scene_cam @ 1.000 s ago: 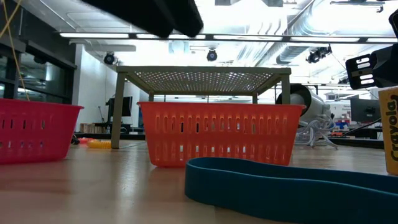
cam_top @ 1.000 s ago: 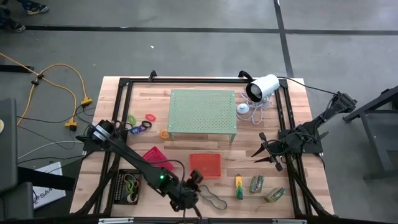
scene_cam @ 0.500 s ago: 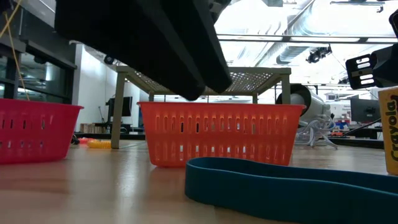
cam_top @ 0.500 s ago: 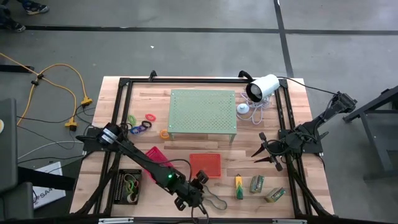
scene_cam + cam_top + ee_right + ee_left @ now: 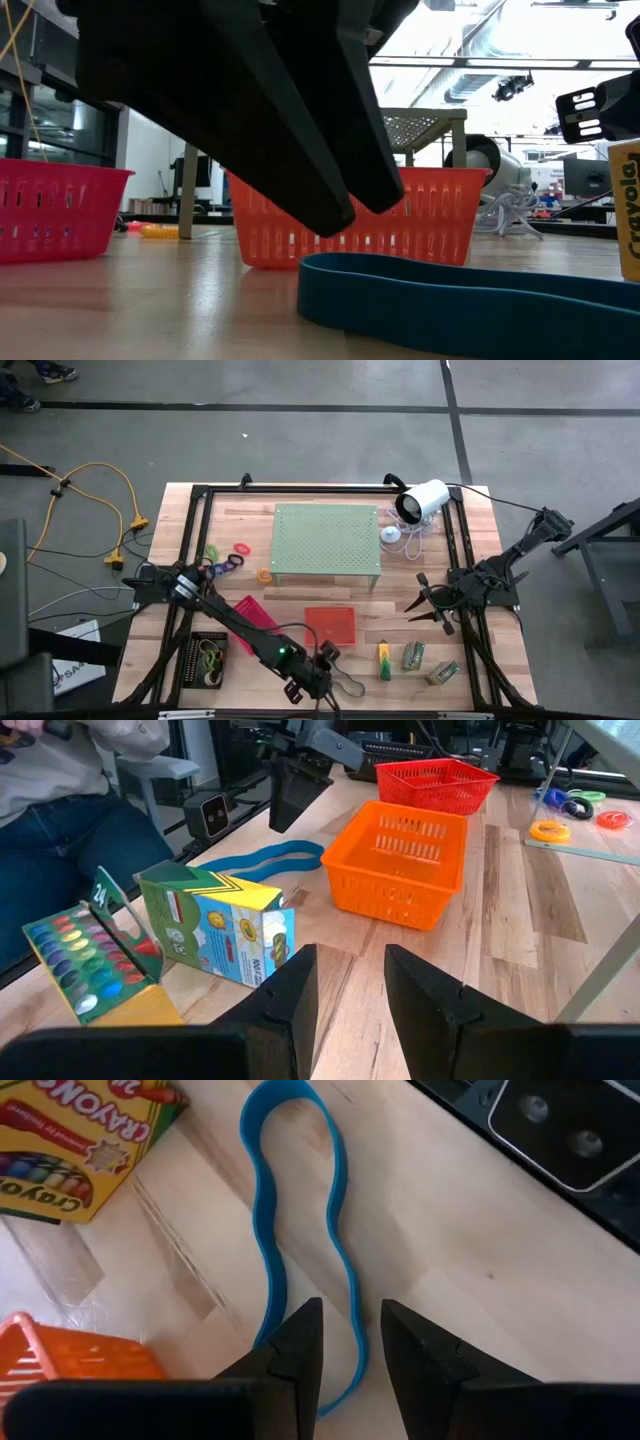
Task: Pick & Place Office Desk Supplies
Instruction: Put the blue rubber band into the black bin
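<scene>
Blue band: your nearest item, a long blue rubber-band loop [image 5: 300, 1250] lying flat on the bench [image 5: 400, 565] at the near edge, about 6 o'clock in the high view.
Left gripper: your left gripper [image 5: 350, 1345] hangs just over that loop, jaws parted a little with one strand of the band showing in the gap; nothing is gripped.
Crayon box: a yellow crayon box [image 5: 75, 1140] lies near the band's far end, toward 5 o'clock on the bench.
Green-labelled packs: two small packs [image 5: 428, 663] sit just past the crayon box, at about 4 o'clock.
Orange tray: the orange tray [image 5: 330, 625] stands just beyond the band, a little toward the centre.
Black tray: at 7 o'clock, the black tray [image 5: 207, 657] holds green and tan band loops.
Red tray: you see the red tray [image 5: 250, 610] between the black tray and the orange one, partly under the left arm.
Right gripper: your right gripper [image 5: 348, 980] waits at 3 o'clock, jaws apart and empty, pointing toward the orange tray.
Green stand: the pale green perforated stand [image 5: 325, 540] fills the centre toward 12 o'clock.
Rings: coloured rings [image 5: 235, 555] lie at 9 to 10 o'clock beside the stand.
Person: a seated person [image 5: 60, 790] shows beyond the bench in the right wrist view.
</scene>
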`<state>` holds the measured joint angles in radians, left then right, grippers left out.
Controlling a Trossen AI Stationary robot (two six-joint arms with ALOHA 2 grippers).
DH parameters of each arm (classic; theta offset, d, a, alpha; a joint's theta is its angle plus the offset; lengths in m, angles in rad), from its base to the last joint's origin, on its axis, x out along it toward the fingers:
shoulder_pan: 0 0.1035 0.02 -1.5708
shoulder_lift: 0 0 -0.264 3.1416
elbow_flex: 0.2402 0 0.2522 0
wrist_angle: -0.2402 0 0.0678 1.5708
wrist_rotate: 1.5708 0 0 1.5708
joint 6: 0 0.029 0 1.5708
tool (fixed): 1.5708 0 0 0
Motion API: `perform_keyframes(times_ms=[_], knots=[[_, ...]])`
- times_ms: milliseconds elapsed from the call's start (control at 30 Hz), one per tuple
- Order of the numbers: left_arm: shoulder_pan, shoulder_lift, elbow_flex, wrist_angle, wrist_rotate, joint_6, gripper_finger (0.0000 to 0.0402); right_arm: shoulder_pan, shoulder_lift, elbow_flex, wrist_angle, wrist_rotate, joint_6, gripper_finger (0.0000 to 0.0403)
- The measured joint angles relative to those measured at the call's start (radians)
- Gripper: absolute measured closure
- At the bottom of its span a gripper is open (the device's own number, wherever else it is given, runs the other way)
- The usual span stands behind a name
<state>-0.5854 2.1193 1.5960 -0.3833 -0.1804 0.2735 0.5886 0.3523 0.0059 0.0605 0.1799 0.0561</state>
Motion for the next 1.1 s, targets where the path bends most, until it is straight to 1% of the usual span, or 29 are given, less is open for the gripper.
perform_keyframes(times_ms=[133, 533, 1100], knots=[[0.0, 0.021, 0.045, -0.044, 0.0, -0.016, 0.0304, 0.0, 0.0, 0.0, 0.0, 0.0, 0.0, 0.0296], [-0.001, 0.029, 0.046, -0.121, -0.012, -0.128, 0.0304, 0.0, 0.0, 0.0, 0.0, 0.0, 0.0, 0.0296], [-0.002, 0.055, 0.045, -0.122, -0.016, -0.132, 0.0304, 0.0, 0.0, 0.0, 0.0, 0.0, 0.0, 0.0296]])
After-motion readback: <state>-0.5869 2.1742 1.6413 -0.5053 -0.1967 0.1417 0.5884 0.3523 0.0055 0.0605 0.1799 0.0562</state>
